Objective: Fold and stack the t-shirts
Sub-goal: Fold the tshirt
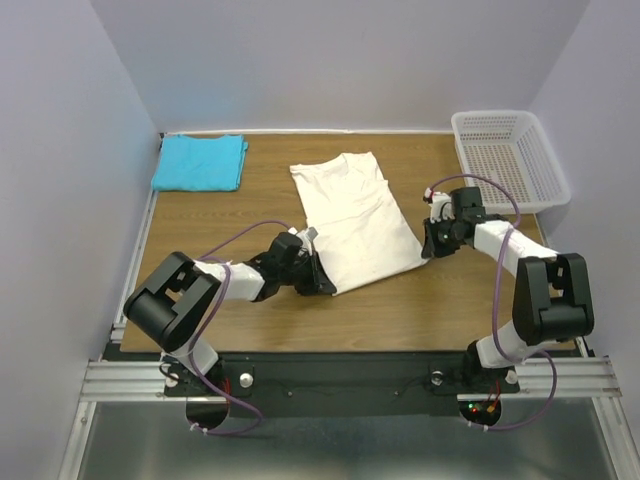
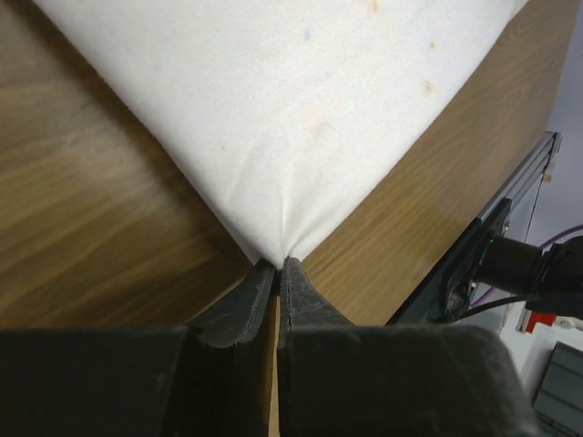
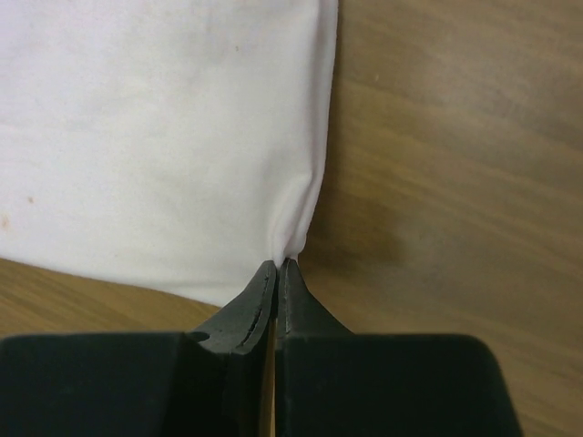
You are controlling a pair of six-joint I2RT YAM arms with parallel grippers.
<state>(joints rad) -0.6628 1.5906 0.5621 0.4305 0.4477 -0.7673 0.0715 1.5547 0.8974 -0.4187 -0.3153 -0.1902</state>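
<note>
Left gripper (image 2: 280,264): we see its two dark fingers (image 2: 241,309) pressed together on the near corner of the white shirt (image 1: 355,215), where the cloth puckers into fine creases at the pinch.
Right gripper (image 3: 277,264): its tips are likewise closed, nipping the white shirt's right-hand edge at the near end, and a small gather of cloth rises from them.
Finger shape: matt black wedges tapering to thin tips. In each wrist view we make out only a hairline slit between them.
Rails (image 1: 350,378): ribbed silver metal bars show at the left and right ends of the near edge, below the table.
Table (image 1: 450,300): a flat board with a warm brown wood grain and a slight sheen. Both grippers sit low against it.
White shirt: cream, soft and matt, folded into a long rectangle that lies aslant in the middle of the table. Its near end is held at both corners. We notice a few faint orange specks on the cloth.
Blue shirt (image 1: 200,162): turquoise, folded into a tidy squarish pad, lying flat at the far left corner, well apart from the white one.
Basket (image 1: 500,120): white plastic, rectangular, with walls and floor of open mesh, at the far right corner.
Walls (image 1: 350,60): plain pale lilac-grey panels close in the table on the left, the right and the far side.
</note>
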